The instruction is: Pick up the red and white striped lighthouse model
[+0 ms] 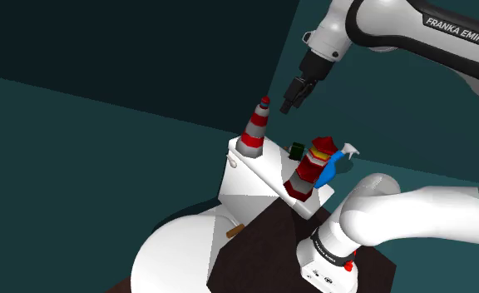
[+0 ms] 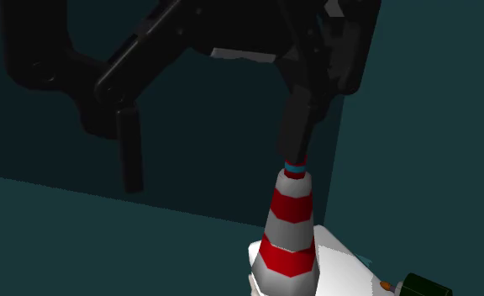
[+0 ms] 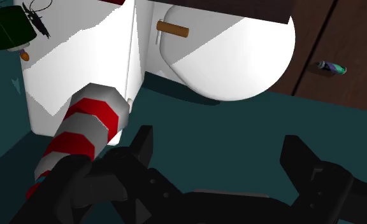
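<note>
Two black fingers of the gripper stand wide apart with nothing between them, so the gripper is open and holds nothing. In the shoulder view the gripper hangs from the white arm in the air, just above and to the right of the top of the lighthouse model.

The lighthouse model stands upright on the lid of a white tank, at the lid's corner toward the shoulder view's left. It is a grey-based cone banded red and white, with a small blue ring near its tip. In the second exterior view one finger lines up directly over the tip of the lighthouse model, but whether they touch cannot be told. In the wrist view the lighthouse model lies beside one finger, outside the gap.

At the lid's opposite end are a dark green object, a red tower with a yellow band and a blue spray bottle — all well apart from the lighthouse model. Below the tank's front sits a rounded white bowl, with a short brown peg beside it.
</note>
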Controlling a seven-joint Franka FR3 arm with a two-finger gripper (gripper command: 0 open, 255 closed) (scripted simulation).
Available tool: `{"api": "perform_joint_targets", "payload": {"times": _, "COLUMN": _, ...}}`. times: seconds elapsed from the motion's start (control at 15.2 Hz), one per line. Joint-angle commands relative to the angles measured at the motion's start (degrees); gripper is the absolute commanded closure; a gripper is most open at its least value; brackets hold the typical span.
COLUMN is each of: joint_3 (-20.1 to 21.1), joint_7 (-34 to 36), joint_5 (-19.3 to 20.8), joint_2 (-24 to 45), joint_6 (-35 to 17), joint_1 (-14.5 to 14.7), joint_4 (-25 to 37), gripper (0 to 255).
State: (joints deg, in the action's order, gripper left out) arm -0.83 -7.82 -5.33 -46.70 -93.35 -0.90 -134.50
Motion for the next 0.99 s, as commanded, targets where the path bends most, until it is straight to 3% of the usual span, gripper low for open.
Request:
{"api": "perform_joint_targets", "payload": {"times": 0.0, "joint_3": 0.00, "joint_7": 0.00, "joint_5": 0.00, "joint_2": 0.00, "joint_6": 0.00, "joint_1": 0.00, "joint_4": 0.00, "gripper": 0}}
{"api": "perform_joint_targets", "payload": {"times": 0.53, "joint_3": -8.96, "joint_7": -11.79, "joint_5": 2.30, "joint_2": 7.53, "joint_6": -13.98, "joint_1": -0.96, "joint_4": -1.60, "gripper": 0}}
{"api": "perform_joint_targets", "payload": {"times": 0.92, "joint_3": -16.11, "joint_7": -21.32, "joint_5": 0.84, "joint_2": 16.32, "joint_6": -23.45, "joint_1": -0.02, "joint_4": 1.02, "gripper": 0}}
